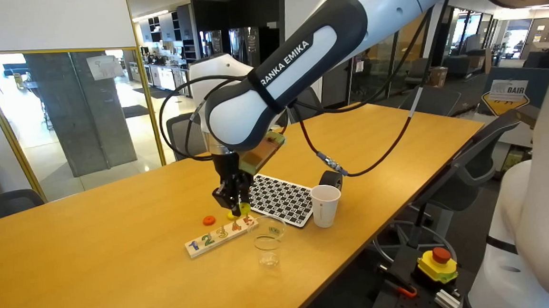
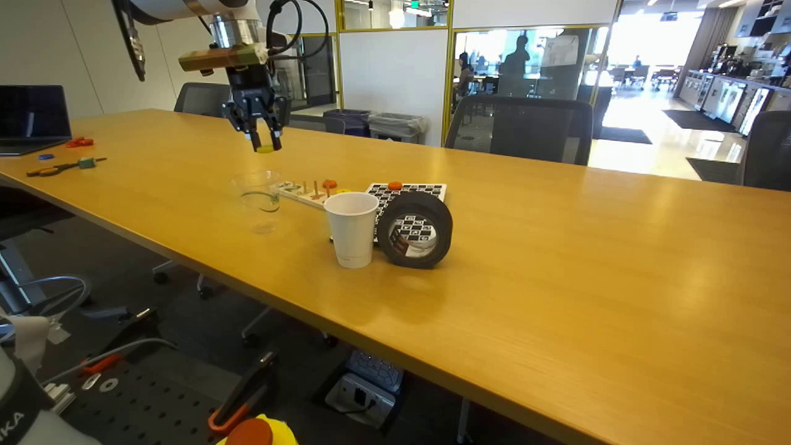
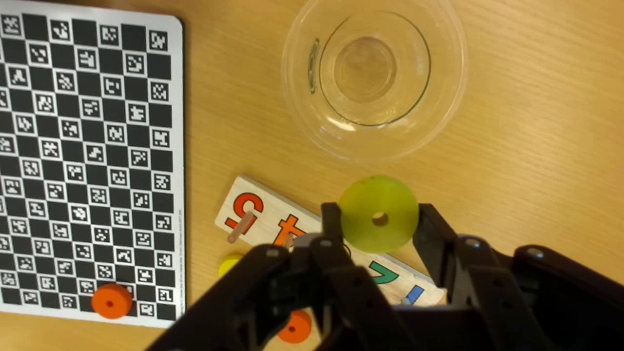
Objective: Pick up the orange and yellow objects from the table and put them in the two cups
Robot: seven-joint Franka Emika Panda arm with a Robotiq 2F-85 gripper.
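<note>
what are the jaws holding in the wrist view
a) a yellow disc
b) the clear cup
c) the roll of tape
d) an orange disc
a, since the wrist view shows the yellow disc, with a small hole in its middle, pinched between the jaws.

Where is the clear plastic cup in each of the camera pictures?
In an exterior view: clear cup, below centre, slightly left.
In an exterior view: clear cup, left of centre.
Wrist view: clear cup, top, right of centre.
Landmark shared by all three: the checkered board.
</note>
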